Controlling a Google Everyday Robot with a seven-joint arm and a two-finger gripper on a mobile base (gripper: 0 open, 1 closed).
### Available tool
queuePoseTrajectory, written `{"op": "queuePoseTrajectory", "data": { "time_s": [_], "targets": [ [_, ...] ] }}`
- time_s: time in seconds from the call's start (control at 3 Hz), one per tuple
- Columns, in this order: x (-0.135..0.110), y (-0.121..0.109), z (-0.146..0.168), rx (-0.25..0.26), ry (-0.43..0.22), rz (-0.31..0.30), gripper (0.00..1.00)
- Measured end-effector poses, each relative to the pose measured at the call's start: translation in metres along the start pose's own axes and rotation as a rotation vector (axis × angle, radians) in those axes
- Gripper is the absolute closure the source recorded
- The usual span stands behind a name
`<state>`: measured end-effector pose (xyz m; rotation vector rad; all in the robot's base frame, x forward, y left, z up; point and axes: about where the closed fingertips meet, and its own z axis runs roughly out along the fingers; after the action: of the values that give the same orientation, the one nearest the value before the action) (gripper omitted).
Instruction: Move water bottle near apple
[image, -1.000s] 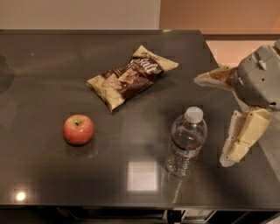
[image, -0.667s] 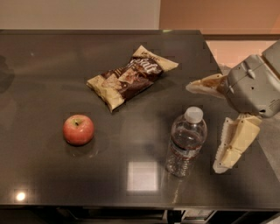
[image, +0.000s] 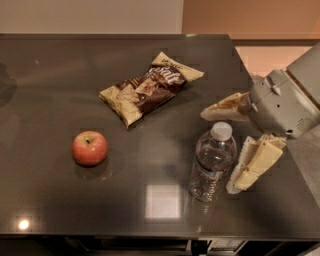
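Observation:
The water bottle (image: 211, 162) is clear ribbed plastic with a white cap and stands upright on the dark table (image: 60, 75), right of centre near the front. The red apple (image: 89, 148) with a short stem sits at the front left, well apart from the bottle. My gripper (image: 218, 151) comes in from the right with its fingers open. One finger (image: 226, 107) lies just behind the bottle's cap and the other (image: 252, 164) lies to the bottle's right. The bottle stands between them at their tips, and I see no contact.
A brown and cream chip bag (image: 150, 87) lies behind the bottle and apple, near the table's middle. The table's right edge runs close beside my arm, and its front edge is just below the bottle.
My gripper has moved left toward the bottle, so its open fingers now flank it. The bottle, apple and chip bag have not moved.

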<state>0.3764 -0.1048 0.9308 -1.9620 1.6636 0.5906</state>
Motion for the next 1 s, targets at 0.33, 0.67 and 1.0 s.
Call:
{"op": "queuePoseTrajectory", "data": {
  "time_s": [0.33,0.67,1.0],
  "targets": [
    [-0.011,0.003,0.001,-0.018,-0.037,-0.025,0.41],
    [-0.020,0.000,0.001,-0.019,-0.057,-0.035,0.64],
    [-0.038,-0.012,-0.001,-0.013,-0.063,-0.058,0.87]
  ]
}}
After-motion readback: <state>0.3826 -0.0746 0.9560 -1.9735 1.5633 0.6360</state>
